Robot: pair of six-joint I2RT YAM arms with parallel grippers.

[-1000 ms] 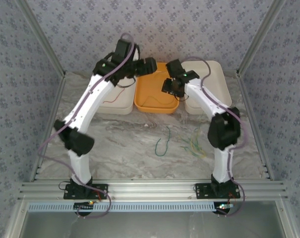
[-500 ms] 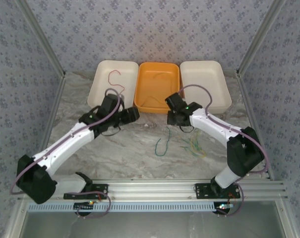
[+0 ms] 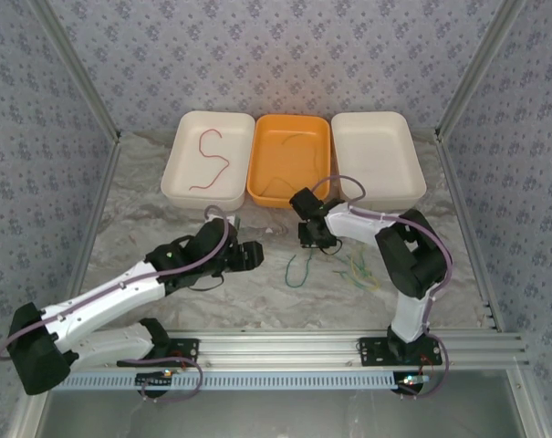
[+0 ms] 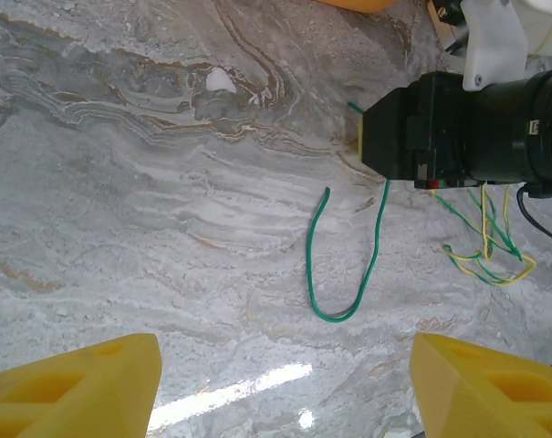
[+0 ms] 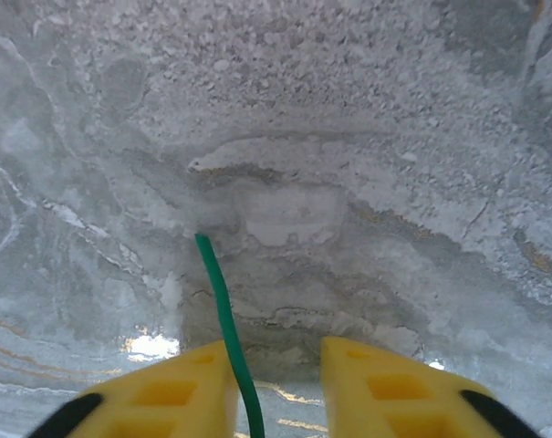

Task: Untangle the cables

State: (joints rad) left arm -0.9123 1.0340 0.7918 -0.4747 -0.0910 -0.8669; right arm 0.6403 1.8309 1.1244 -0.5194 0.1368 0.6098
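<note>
A green cable (image 3: pixel 300 265) lies in a U on the marble table, its loop in front of my left gripper (image 4: pixel 285 365). That left gripper (image 3: pixel 253 255) hovers open with nothing between its yellow fingers. My right gripper (image 3: pixel 310 239) stands low over the cable's far end. In the right wrist view the green cable (image 5: pixel 223 319) runs between the jaws of the right gripper (image 5: pixel 277 351), against the left finger, with a gap to the right finger. A tangle of yellow and green cables (image 3: pixel 358 269) lies to the right.
Three trays stand at the back: a white tray (image 3: pixel 180 178) holding a red cable (image 3: pixel 212 160), an orange tray (image 3: pixel 257 193) with a thin olive cable (image 3: pixel 289 139), and another white tray (image 3: pixel 412 182). Metal rails border the table.
Both arms have come down from the trays to the table. The left gripper now hovers near the green cable. The right gripper's jaws have narrowed around the cable's end.
</note>
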